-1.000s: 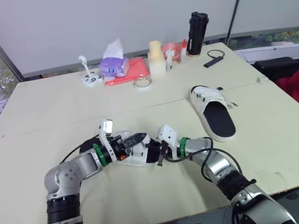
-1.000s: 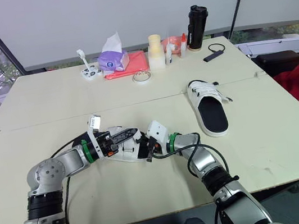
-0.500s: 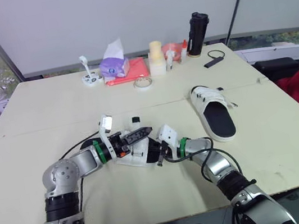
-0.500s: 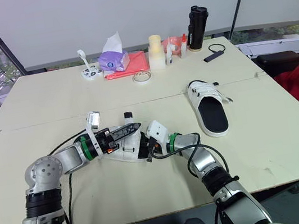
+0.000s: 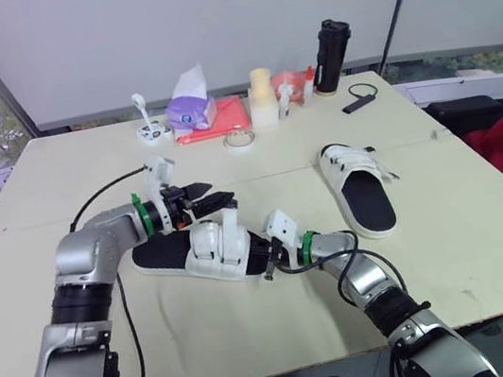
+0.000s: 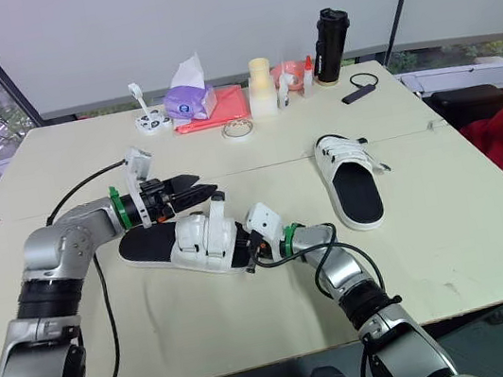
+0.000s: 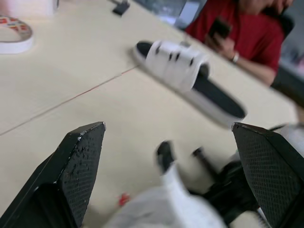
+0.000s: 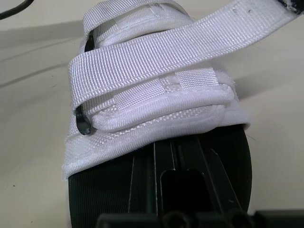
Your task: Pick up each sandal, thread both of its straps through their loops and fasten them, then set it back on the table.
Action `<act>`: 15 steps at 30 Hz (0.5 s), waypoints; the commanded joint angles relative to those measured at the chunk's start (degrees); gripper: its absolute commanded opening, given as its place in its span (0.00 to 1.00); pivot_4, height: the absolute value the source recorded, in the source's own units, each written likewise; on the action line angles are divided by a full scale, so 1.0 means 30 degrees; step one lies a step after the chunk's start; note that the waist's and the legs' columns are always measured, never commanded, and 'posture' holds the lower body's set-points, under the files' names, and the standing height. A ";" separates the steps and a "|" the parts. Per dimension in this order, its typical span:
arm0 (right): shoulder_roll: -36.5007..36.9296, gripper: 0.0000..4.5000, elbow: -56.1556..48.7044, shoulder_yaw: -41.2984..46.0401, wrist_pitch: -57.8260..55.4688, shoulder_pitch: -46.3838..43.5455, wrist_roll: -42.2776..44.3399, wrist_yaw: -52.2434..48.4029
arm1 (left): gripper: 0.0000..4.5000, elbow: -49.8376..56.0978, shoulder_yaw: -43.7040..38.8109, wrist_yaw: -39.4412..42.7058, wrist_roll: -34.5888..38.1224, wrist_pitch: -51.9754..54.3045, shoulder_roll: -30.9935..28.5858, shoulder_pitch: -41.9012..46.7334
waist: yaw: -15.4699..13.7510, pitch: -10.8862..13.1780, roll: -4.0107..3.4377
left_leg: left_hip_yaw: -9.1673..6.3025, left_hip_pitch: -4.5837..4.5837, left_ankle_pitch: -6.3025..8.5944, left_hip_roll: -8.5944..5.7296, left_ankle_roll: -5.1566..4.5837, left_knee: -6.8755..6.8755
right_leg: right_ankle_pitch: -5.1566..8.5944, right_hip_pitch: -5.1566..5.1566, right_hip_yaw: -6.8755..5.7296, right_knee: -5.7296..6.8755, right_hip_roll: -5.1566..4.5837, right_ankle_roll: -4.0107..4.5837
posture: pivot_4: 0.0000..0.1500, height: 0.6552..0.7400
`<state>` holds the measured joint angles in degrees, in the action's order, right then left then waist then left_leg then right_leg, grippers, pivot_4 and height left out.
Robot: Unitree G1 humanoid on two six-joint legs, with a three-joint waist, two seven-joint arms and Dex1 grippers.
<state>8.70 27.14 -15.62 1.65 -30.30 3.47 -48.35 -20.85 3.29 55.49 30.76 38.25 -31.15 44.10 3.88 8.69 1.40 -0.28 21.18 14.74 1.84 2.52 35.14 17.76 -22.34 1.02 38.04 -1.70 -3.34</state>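
Left wrist view: left gripper (image 7: 166, 128) spread wide, empty, far sandal (image 7: 185, 66) beyond it; right gripper (image 5: 265, 261) rests shut at one end of near sandal (image 5: 213, 247).

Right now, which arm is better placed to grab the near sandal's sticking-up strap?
Left. The open left tool hovers beside the raised strap of the near sandal; the right tool sits low at its end.

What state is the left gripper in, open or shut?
Open. The left gripper has its fingers wide apart in its wrist view, with nothing held between them.
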 commanded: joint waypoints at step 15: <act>0.0103 0.00 0.1035 -0.0956 -0.1188 0.1290 -0.1032 0.0301 | 0.00 -0.5094 0.0733 0.5109 -0.2621 -0.1484 0.1400 0.3044 | 0.0007 0.0001 0.0005 | 0.0002 0.0044 0.0002 0.0001 -0.0012 0.0006 | -0.0002 -0.0036 -0.0002 0.0003 0.0042 0.0001 | 1.00 1.00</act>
<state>8.63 26.15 -15.62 1.64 -29.29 3.47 -47.65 -36.65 6.55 70.36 22.98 34.43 -27.12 51.52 3.90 8.70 1.42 -0.28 21.31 14.75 1.85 2.48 35.16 17.75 -22.45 1.01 38.05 -1.57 -3.34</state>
